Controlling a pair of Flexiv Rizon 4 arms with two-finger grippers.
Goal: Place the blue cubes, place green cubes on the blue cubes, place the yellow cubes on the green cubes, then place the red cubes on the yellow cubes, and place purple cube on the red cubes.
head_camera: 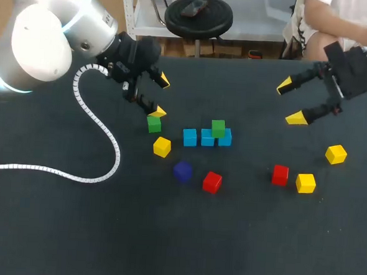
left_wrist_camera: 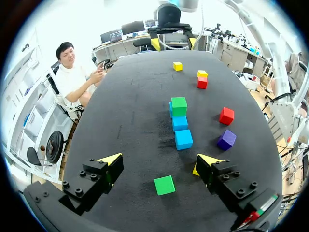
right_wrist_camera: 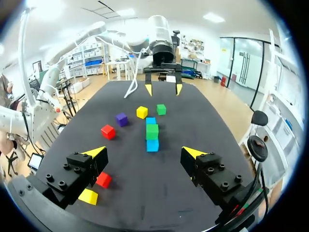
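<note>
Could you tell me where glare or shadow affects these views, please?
Head view: glare whitens the left arm; the purple cube barely stands out from the dark table. Wrist views: a pale sheen across the table, no harsh shadows.

One green cube (head_camera: pixel 218 128) tops a row of three blue cubes (head_camera: pixel 190 137).
</note>
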